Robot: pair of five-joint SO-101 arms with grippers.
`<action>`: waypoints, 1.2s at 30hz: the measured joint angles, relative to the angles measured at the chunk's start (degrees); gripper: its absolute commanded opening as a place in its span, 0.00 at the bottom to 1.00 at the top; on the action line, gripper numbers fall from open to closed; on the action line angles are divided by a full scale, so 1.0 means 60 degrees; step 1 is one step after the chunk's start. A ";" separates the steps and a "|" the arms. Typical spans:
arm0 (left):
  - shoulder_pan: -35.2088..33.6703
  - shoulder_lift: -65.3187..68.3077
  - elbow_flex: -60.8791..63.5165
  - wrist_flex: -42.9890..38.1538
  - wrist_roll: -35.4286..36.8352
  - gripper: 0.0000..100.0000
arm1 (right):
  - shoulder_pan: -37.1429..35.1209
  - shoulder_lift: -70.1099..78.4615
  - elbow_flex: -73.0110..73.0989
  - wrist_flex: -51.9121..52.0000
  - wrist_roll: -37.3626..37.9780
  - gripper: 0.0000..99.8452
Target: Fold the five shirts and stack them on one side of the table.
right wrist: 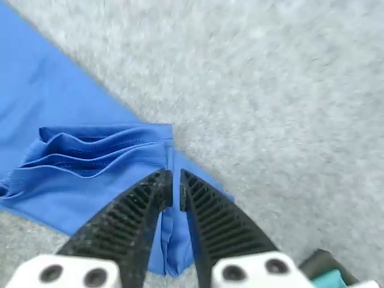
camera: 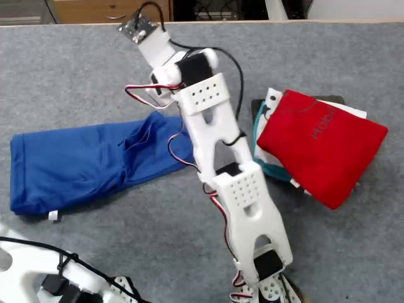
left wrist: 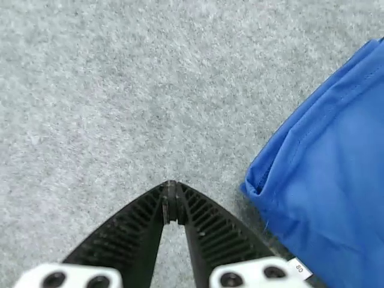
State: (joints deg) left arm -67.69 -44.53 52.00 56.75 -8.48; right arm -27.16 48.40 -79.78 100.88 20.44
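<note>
While both arms stood over the grey table [camera: 63, 76], a blue shirt [camera: 95, 164] lay on its left part, laid out long and flat, doubled lengthwise but not yet folded small. A white tag [camera: 53, 216] stuck out at the shirt's near corner. Well apart from it, on the right side of the table, sat a stack [camera: 271, 169] of folded shirts with a red shirt [camera: 319, 148] on top. White, teal and dark layers showed at the stack's edges below the red one.

The right arm [camera: 233, 170] rose from the near edge and stretched across the middle of the table, crossing above the blue shirt's right end. In its wrist view the right gripper [right wrist: 171, 180] hung above that end of the blue shirt, where the cloth lay in a few soft pleats [right wrist: 102, 150]. Its fingers [right wrist: 207, 210] were drawn almost together, with a thin slit between them and nothing caught there. A dark and teal corner of the stack showed near the gripper's base.

The left arm [camera: 38, 274] sat low at the near left corner. The left gripper [left wrist: 171, 204] was over bare table just beside the blue shirt's tagged corner, not touching it. Its fingers [left wrist: 135, 225] were pressed tip to tip and held nothing.

A wooden cabinet [camera: 107, 9] stood beyond the far edge.
</note>
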 measured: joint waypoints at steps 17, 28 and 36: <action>0.0161 -0.0059 0.0029 0.0000 0.0000 0.03 | -0.2139 -0.5114 1.2117 -0.2403 0.0527 0.03; 0.0147 -0.0059 0.0029 0.0000 0.0000 0.03 | -0.2271 -0.2696 1.1560 -0.6432 0.0498 0.03; 0.0147 -0.0059 0.0029 0.0000 0.0000 0.03 | -0.2418 -0.0850 0.8352 -0.5348 0.0513 0.03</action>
State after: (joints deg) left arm -66.81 -44.88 52.18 56.75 -8.48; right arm -41.67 43.30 -29.67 68.79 23.52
